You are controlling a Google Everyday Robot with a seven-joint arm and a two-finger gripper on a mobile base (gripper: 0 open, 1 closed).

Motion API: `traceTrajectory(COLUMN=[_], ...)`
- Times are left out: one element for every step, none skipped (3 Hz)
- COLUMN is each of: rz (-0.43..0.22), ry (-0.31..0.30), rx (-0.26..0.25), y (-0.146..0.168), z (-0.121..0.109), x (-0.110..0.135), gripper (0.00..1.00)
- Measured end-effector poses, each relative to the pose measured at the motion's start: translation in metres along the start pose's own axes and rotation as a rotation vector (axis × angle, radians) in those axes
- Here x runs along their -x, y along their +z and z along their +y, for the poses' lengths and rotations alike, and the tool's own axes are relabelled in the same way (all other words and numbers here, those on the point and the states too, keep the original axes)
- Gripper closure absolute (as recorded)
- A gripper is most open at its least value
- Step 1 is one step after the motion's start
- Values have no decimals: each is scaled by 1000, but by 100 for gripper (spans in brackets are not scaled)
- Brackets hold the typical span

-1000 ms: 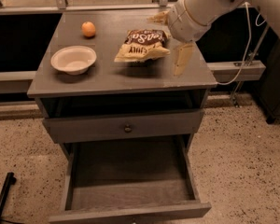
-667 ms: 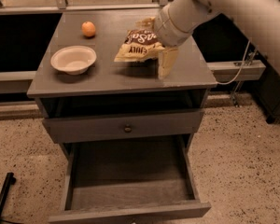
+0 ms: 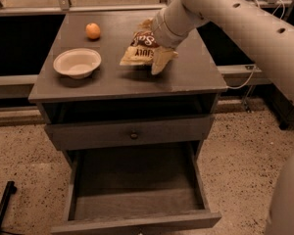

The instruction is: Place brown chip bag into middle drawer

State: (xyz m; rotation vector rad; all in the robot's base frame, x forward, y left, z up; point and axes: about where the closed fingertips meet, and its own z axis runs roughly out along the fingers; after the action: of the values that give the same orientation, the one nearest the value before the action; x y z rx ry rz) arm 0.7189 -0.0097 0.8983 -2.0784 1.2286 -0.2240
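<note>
The brown chip bag (image 3: 139, 50) lies on the grey cabinet top (image 3: 196, 75), right of centre. My gripper (image 3: 153, 44) has come down over the bag's right side. It is open: one cream finger (image 3: 160, 62) rests on the near right side of the bag and the other shows at its far edge. The bag's right part is hidden under the wrist. The middle drawer (image 3: 137, 204) is pulled out at the bottom of the cabinet, with a bare grey floor and low side walls.
A white bowl (image 3: 77, 62) and an orange fruit (image 3: 92, 31) sit on the left of the top. A shut drawer front with a round dark knob (image 3: 133, 135) is above the open drawer. A black bar (image 3: 2, 207) lies on the speckled floor at bottom left.
My arm has swung left and lower, bringing the gripper from the bag's right side to over the bag. The bag, bowl and fruit have stayed put.
</note>
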Motion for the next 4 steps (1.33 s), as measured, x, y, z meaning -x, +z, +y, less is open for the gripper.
traceTrajectory(rz=[62, 101, 67, -28], ry=[48, 68, 93, 141], rx=[-9, 1, 16, 24], y=[11, 14, -7, -60], z=[-6, 0, 2, 3], x=[-18, -29, -30, -31], gripper=[48, 72, 95, 100])
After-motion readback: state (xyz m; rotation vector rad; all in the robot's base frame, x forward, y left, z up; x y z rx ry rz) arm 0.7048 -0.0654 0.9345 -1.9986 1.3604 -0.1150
